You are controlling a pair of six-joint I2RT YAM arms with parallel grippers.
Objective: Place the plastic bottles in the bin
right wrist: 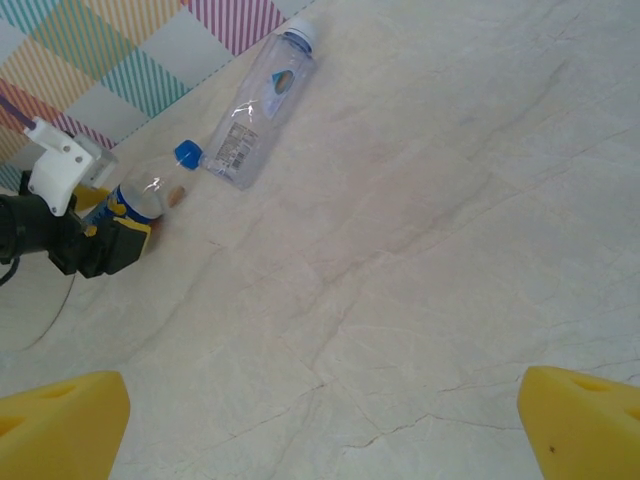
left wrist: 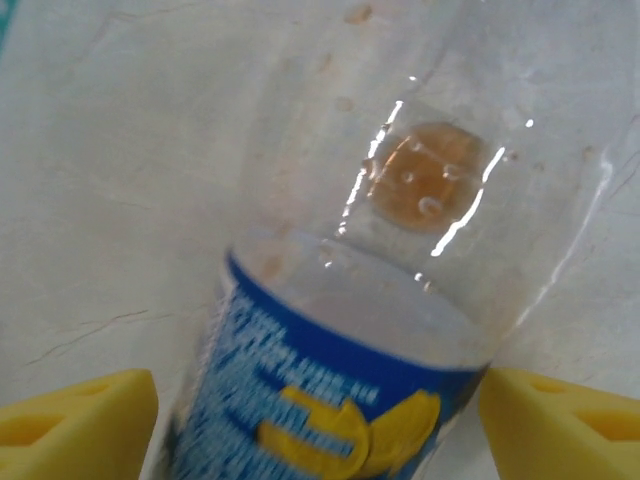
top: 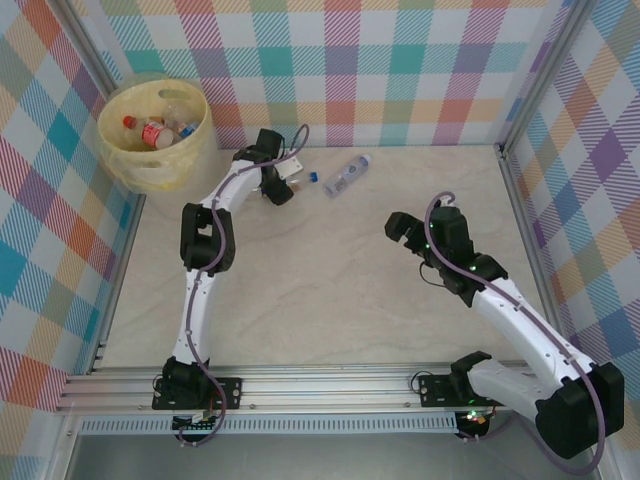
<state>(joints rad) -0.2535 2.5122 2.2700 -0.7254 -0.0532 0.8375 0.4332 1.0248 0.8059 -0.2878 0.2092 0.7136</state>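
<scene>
**Status: left tool at a bottle, right tool released**

1. Left tool (top: 285,186). I see it at the far left of the bench (top: 330,300), just right of the bin. In the left wrist view its yellow pads (left wrist: 80,420) stand on either side of the blue-label bottle (left wrist: 400,250). The right pad sits against the bottle wall, and a thin strip of bench shows beside the left pad. I cannot tell whether the jaws are clenched on the bottle or only straddle it.

2. Blue-label bottle. It lies on the bench with its blue cap pointing right, away from the left tool. The body is clear, and the label is blue with yellow print.

3. Right tool (top: 403,228). It hangs over the right half of the bench, well apart from both bottles. In the right wrist view its jaws stand wide, released, with bare bench between them.

4. Clear bottle (top: 346,176). It lies on the bench just right of the blue-label bottle, tilted with its cap toward the far wall.

5. Bin (top: 118,158). It stands in the far left corner. Several bottles (top: 152,133) lie inside it, one with a red label.
</scene>
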